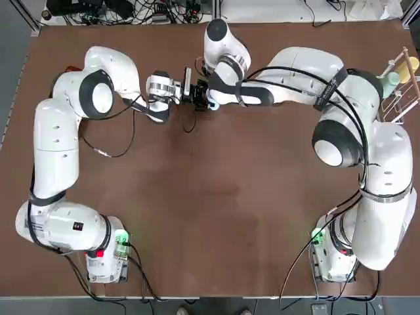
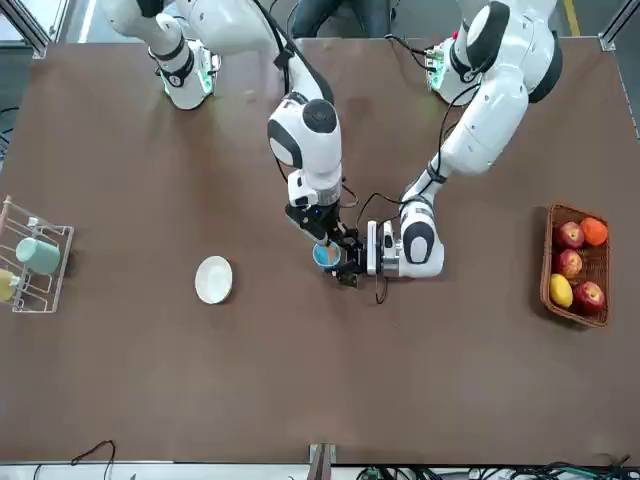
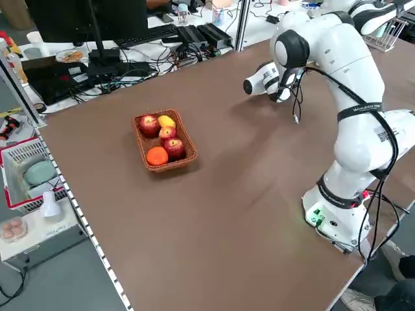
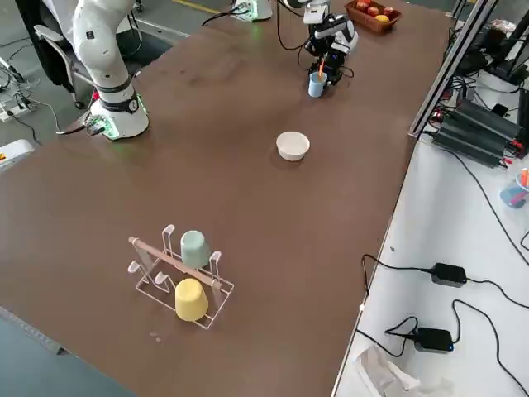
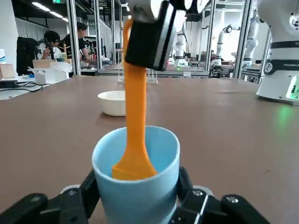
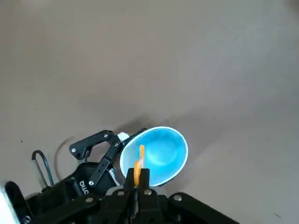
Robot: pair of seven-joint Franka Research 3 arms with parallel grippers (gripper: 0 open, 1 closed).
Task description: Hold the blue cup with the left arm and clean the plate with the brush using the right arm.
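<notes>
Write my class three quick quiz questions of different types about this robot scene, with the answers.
1. True or false: the left gripper holds the blue cup.
2. Multiple choice: where is the orange brush's head? A) on the plate; B) inside the cup; C) in the fruit basket.
3. Fill in: the brush is held in the jaws of the ____ gripper.

Key: 1 true; 2 B; 3 right.
</notes>
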